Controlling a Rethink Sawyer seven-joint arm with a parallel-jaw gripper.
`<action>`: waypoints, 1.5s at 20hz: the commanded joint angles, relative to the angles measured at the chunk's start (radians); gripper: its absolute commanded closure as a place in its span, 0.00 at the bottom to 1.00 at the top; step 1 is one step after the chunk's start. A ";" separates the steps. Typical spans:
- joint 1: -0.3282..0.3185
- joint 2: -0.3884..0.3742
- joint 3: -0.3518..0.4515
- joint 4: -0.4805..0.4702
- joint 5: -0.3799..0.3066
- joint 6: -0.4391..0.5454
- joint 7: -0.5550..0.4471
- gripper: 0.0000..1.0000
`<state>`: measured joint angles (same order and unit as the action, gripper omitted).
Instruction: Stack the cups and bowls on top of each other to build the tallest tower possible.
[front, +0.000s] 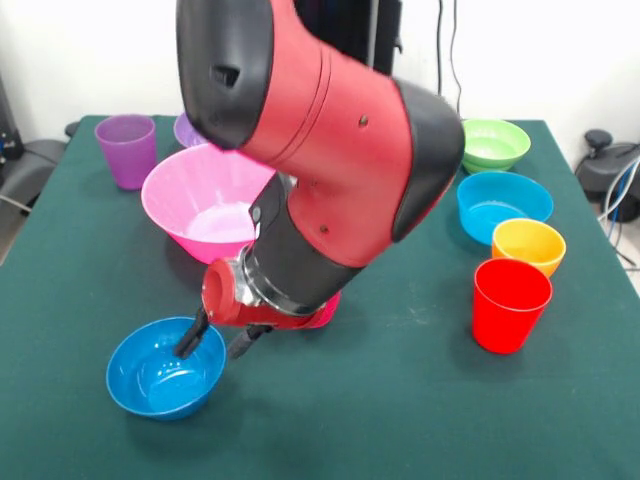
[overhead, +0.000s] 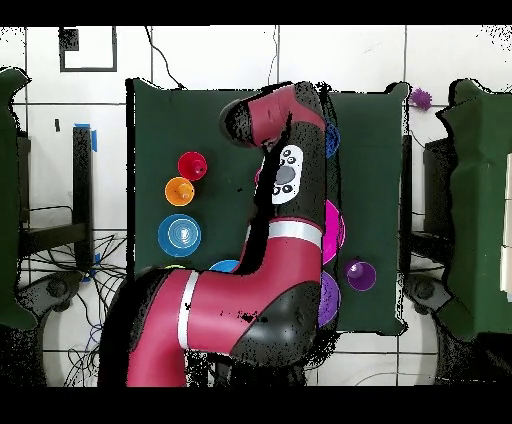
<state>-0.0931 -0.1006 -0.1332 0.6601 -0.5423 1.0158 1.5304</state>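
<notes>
My gripper (front: 215, 342) is low over the table and open. One finger (front: 190, 340) is inside the large blue bowl (front: 160, 372) and the other is outside its right rim. The bowl rests on the table; in the overhead view only its edge (overhead: 333, 140) shows beside the arm. The huge pink bowl (front: 200, 205) stands empty behind it, also visible from overhead (overhead: 336, 228). A purple bowl (front: 185, 130) peeks out behind the pink one. The purple cup (front: 128, 150) stands far left. The red cup (front: 511, 303), orange cup (front: 528, 245), cyan bowl (front: 503, 203) and green bowl (front: 493, 143) stand at the right. A magenta cup (front: 326, 310) is mostly hidden behind the wrist.
The arm (front: 330, 170) covers the middle of the green table (front: 400, 400). In the overhead view the red cup (overhead: 192, 165), orange cup (overhead: 180, 190) and cyan bowl (overhead: 179, 235) line the left side; the purple cup (overhead: 360, 275) is at the right.
</notes>
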 joint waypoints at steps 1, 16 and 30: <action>0.025 -0.064 0.052 0.124 -0.001 0.102 -0.232 0.00; 0.019 -0.102 0.085 0.171 0.032 0.162 -0.199 0.00; 0.004 -0.152 0.117 0.341 0.181 0.160 -0.023 0.00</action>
<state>-0.0871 -0.2378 -0.1225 0.8331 -0.4174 1.0979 1.5304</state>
